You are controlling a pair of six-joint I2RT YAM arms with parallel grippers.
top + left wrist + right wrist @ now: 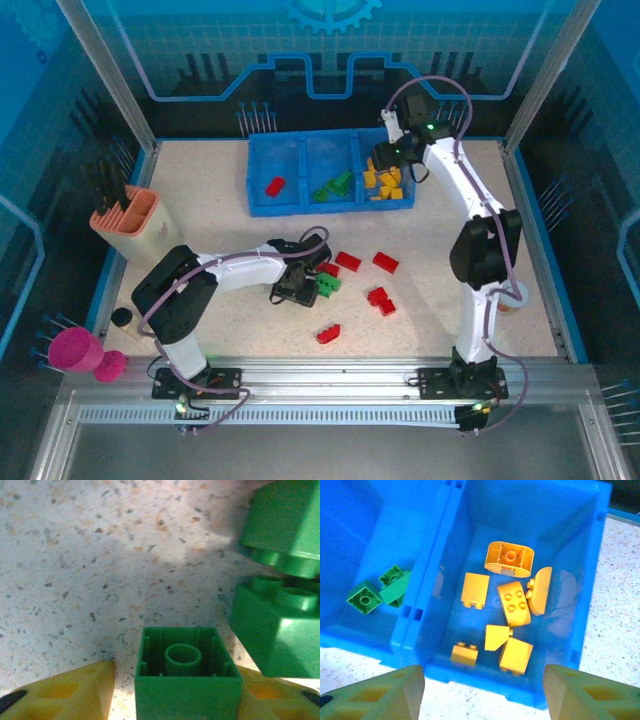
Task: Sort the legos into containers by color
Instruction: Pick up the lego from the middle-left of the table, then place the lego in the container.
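the left gripper (177,695) straddles a green brick (185,665) at the lower centre of its wrist view, jaws spread, with table (100,555) showing beside one finger. the brick looks light, rigid and slick, hollow side up, so pinch its flat side walls. stacked green bricks (280,620) crowd the right edge. the right gripper (482,690) hangs spread wide over the yellow compartment (570,540).

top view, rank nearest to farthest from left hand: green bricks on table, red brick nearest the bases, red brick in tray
1. green bricks, beside the left hand
2. red brick nearest the bases, table front
3. red brick in tray, left compartment
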